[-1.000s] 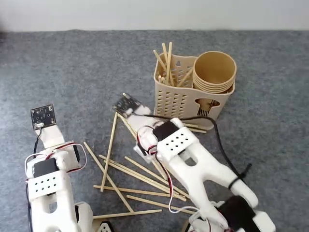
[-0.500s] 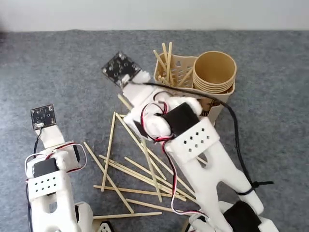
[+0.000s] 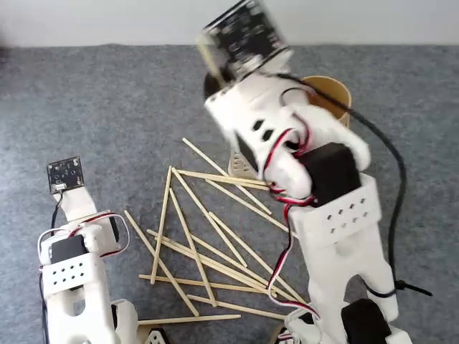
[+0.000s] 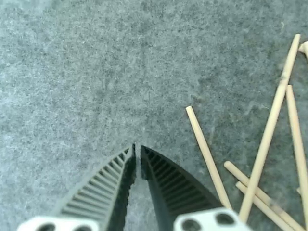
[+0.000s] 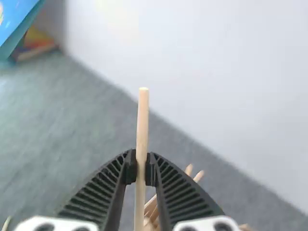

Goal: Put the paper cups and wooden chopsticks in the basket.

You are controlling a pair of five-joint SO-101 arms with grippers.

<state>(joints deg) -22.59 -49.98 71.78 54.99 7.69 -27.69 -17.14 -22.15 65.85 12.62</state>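
My right gripper (image 5: 139, 166) is shut on one wooden chopstick (image 5: 142, 118), held upright in the air with tips of other chopsticks (image 5: 192, 171) showing below it. In the high view the right arm (image 3: 287, 136) is raised high over the beige basket (image 3: 239, 165) and hides most of it; the rim of the stacked paper cups (image 3: 337, 92) shows behind the arm. Several chopsticks (image 3: 208, 236) lie crossed on the grey carpet in front of the basket. My left gripper (image 4: 136, 151) is shut and empty just above the carpet, with loose chopsticks (image 4: 207, 154) beside it.
The left arm (image 3: 68, 251) stands at the front left of the grey carpet (image 3: 107, 107). A white wall runs along the far edge. Open carpet lies to the left of the basket and at the far right.
The right arm rose from the chopstick pile up over the basket, carrying one chopstick. Some loose chopsticks shifted on the carpet. The left arm kept still.
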